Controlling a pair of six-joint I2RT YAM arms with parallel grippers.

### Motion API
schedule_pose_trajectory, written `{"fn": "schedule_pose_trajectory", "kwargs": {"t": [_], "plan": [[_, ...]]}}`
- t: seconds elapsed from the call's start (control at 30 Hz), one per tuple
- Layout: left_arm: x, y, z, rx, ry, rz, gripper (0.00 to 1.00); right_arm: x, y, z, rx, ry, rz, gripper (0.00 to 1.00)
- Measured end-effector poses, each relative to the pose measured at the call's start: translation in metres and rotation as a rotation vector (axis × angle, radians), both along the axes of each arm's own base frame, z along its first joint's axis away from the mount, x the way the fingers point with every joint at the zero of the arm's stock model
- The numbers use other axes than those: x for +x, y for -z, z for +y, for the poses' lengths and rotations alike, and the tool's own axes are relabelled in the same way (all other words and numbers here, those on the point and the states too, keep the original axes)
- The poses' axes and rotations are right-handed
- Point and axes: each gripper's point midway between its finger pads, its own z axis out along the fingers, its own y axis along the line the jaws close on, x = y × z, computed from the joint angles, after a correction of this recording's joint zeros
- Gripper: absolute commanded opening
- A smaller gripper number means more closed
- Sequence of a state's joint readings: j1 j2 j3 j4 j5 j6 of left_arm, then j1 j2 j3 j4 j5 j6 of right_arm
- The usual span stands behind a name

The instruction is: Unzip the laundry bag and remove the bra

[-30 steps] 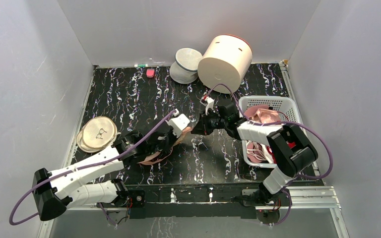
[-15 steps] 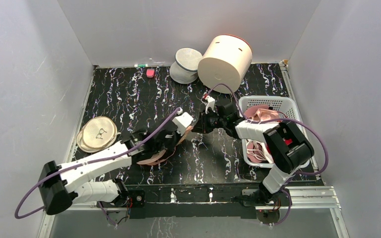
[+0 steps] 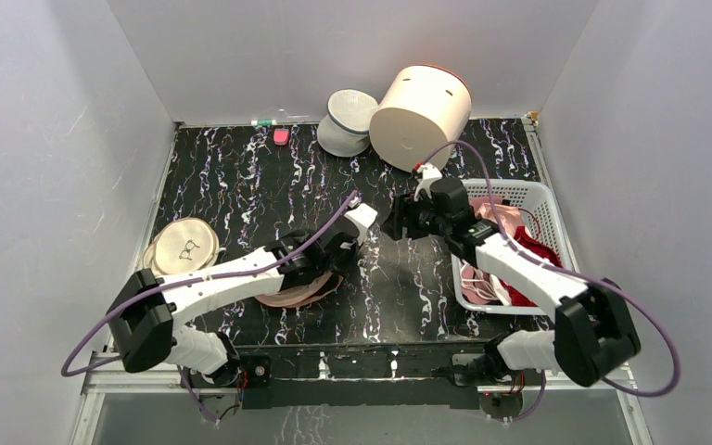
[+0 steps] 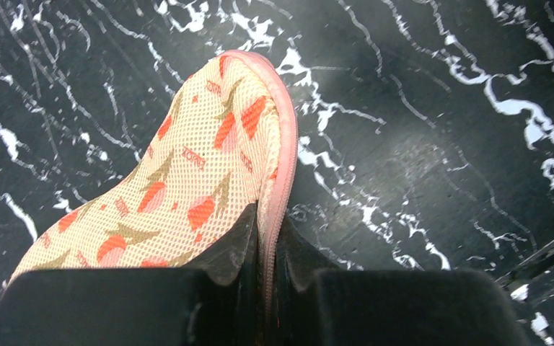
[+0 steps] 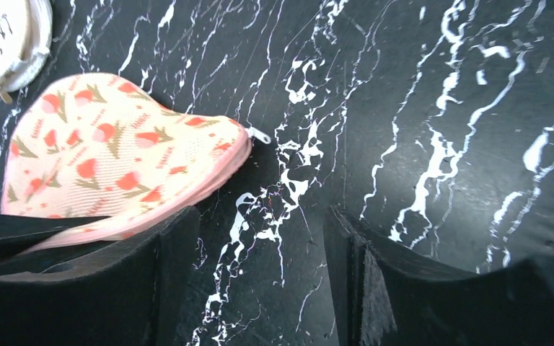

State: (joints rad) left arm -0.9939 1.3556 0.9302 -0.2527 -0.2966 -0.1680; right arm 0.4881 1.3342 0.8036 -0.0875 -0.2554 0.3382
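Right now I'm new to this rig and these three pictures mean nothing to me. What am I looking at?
Two robot arms are bolted at the table's near edge, each ending in a two-finger gripper. The overhead picture looks down from behind them, and the other two come from a camera on each wrist. The left gripper is shut on the pink zip edge of the laundry bag, a peach printed pouch on the black marbled table. The right gripper is open and empty, hovering near the bag's tip, where the zip pull sits. Also there: a white slotted basket of garments, a cream cylinder and a flat round cream pouch. The bag's contents are not visible.
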Motion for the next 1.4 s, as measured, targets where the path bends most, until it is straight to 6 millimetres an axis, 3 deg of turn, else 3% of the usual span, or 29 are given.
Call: {"fn": "schedule_pose_trajectory", "kwargs": {"t": [0.1, 0.2, 0.43, 0.6, 0.77, 1.1, 1.23, 1.4], "plan": [[0.003, 0.000, -0.014, -0.025, 0.003, 0.020, 0.16, -0.005, -0.019, -0.011, 0.002, 0.033, -0.046, 0.66], [0.009, 0.003, -0.029, -0.033, 0.000, 0.041, 0.22, -0.014, -0.026, -0.021, -0.004, 0.056, -0.058, 0.67], [0.022, 0.005, -0.058, -0.049, -0.006, 0.073, 0.63, -0.032, -0.020, -0.037, -0.035, 0.091, -0.040, 0.70], [0.022, -0.002, -0.060, -0.061, 0.006, 0.068, 0.82, -0.037, -0.025, -0.045, -0.045, 0.110, -0.047, 0.73], [0.012, -0.011, -0.045, -0.043, 0.039, 0.055, 0.94, -0.039, -0.031, -0.048, -0.043, 0.115, -0.063, 0.75], [-0.036, 0.008, 0.014, 0.116, 0.170, 0.144, 0.94, -0.044, -0.029, -0.048, -0.045, 0.107, -0.051, 0.77], [-0.041, 0.014, 0.025, 0.174, 0.189, 0.161, 0.92, -0.044, -0.030, -0.047, -0.039, 0.099, -0.050, 0.77], [-0.045, 0.027, 0.031, 0.251, 0.208, 0.172, 0.80, -0.046, -0.030, -0.045, -0.032, 0.088, -0.047, 0.77]]}}
